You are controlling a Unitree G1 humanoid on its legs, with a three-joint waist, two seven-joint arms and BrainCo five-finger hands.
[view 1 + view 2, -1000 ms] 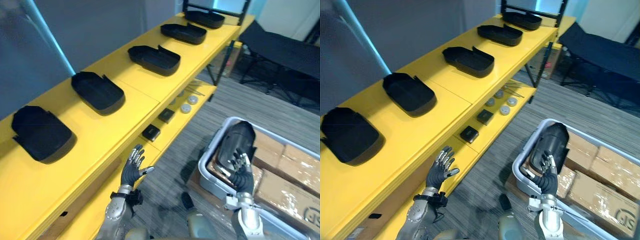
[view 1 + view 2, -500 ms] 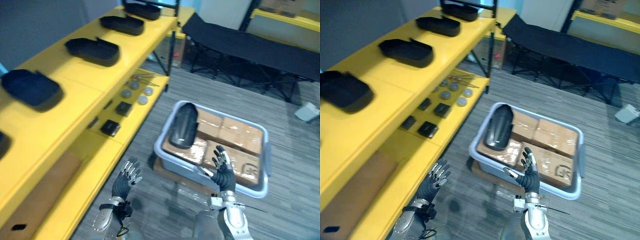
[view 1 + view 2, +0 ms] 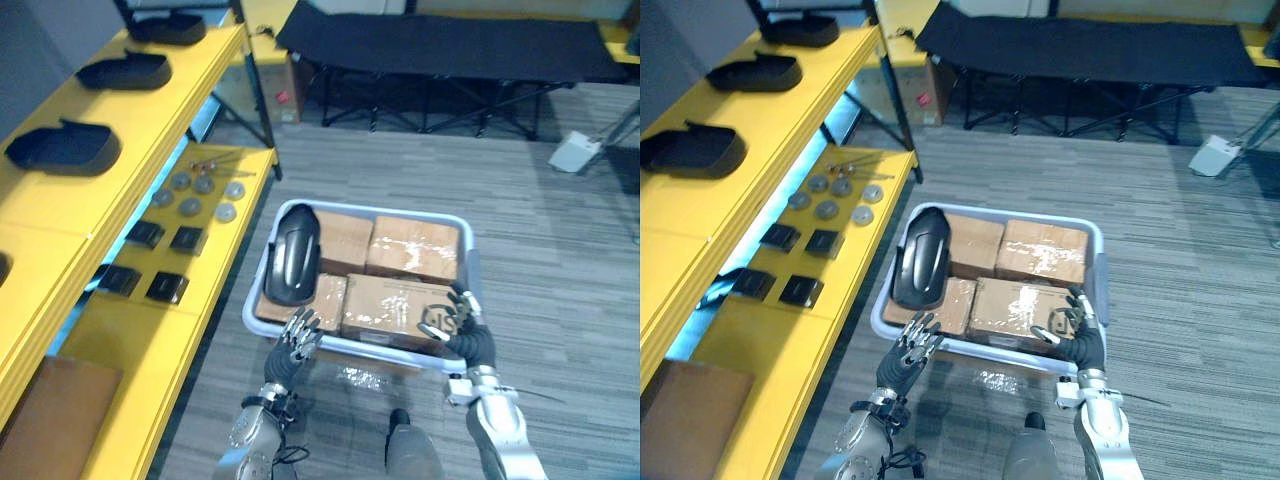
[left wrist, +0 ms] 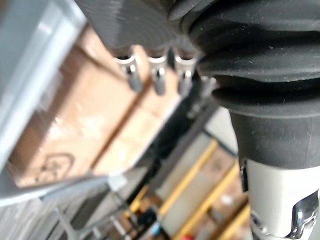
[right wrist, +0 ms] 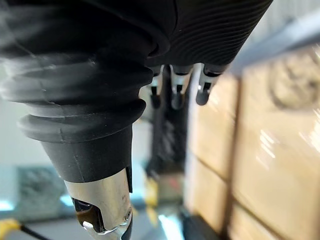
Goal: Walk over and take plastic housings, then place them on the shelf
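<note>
The view has swung off the yellow shelf since half a second ago, and the grey bin on the floor now sits in the middle, with both hands nearer its near edge than before. The left hand, which a second ago was up by the shelf's front edge, is now at the bin's near-left corner, fingers apart and relaxed, holding nothing. In the left wrist view its fingers reach out straight over the brown boxes. The right hand is at the near-right corner, fingers loosely spread and thumb out to the side, also empty. In the right wrist view its fingers hang free. Whether either hand's fingertips touch the rim is hard to make out. One black housing lies in the bin along its left wall, running back toward the far-left corner and resting on the boxes that cover the rest of the bin. At least four more housings lie on the shelf's top surface, spaced apart in a row: the nearest only just showing at the left edge of the picture. On the lower level, round discs lie toward the far end and small black blocks nearer. A black cot stands beyond the bin.
</note>
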